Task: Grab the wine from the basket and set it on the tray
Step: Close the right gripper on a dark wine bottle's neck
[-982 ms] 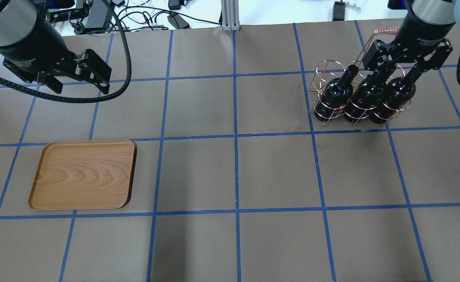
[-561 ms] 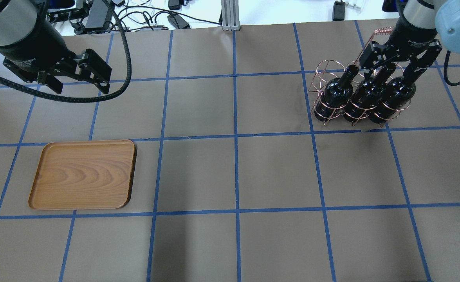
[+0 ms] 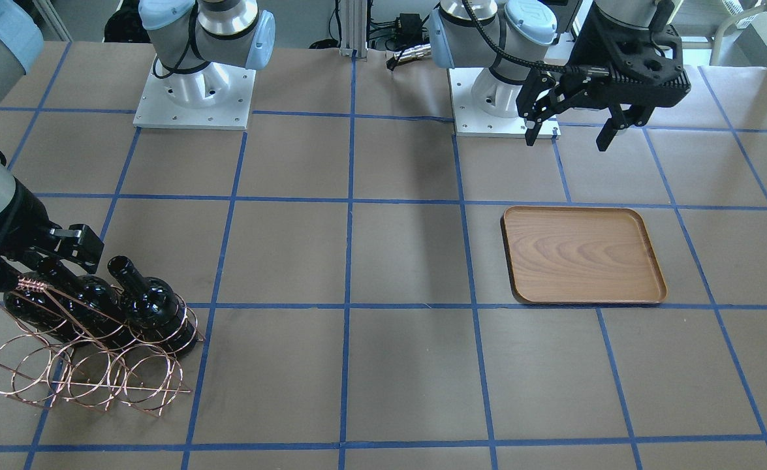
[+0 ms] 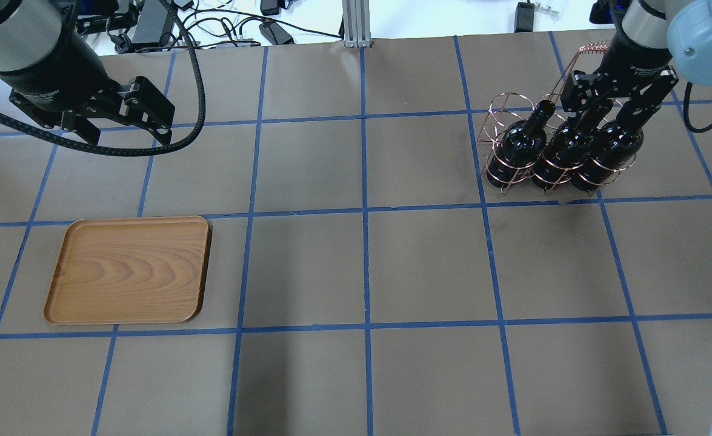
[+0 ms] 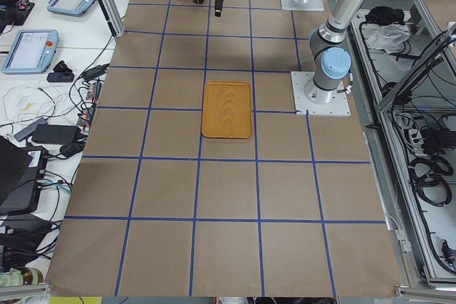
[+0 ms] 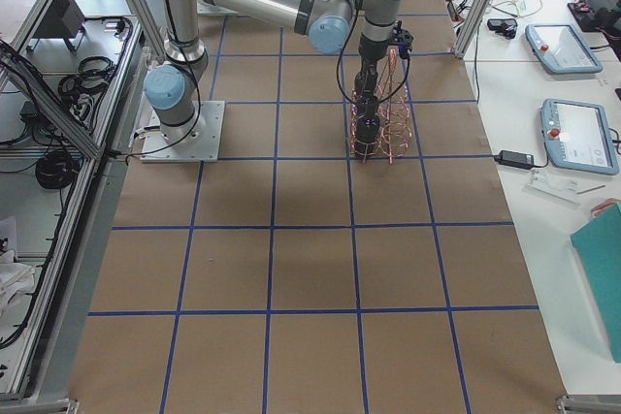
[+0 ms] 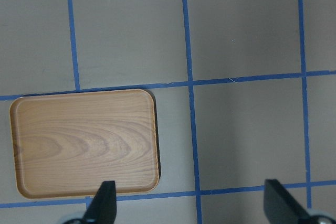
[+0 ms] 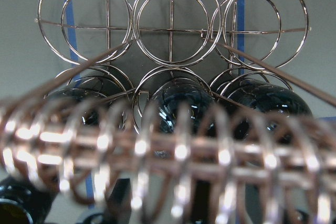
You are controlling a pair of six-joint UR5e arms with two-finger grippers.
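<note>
**Right jaws spread above the bottle necks**

My right gripper [image 4: 611,112] hangs over the copper wire basket [image 8: 173,30], jaws spread and holding nothing. Three black wine bottles [image 4: 565,148] stand upright in the row of rings nearer my base, necks pointing up at me. I cannot tell which neck sits between my fingers. The other three rings are empty. My left gripper [image 3: 566,138], also spread, hovers near the one wooden tray [image 4: 128,272], well apart from the basket. I judge the pick falls to my right arm.

**Tray at lower left, basket at upper right**

In the overhead view, the tray [image 4: 128,269] lies on the table [image 4: 362,266] at lower left. The basket [image 4: 496,118] stands well apart at upper right. Three wine bottles [image 4: 522,142] sit side by side in its lower row of rings.
</note>
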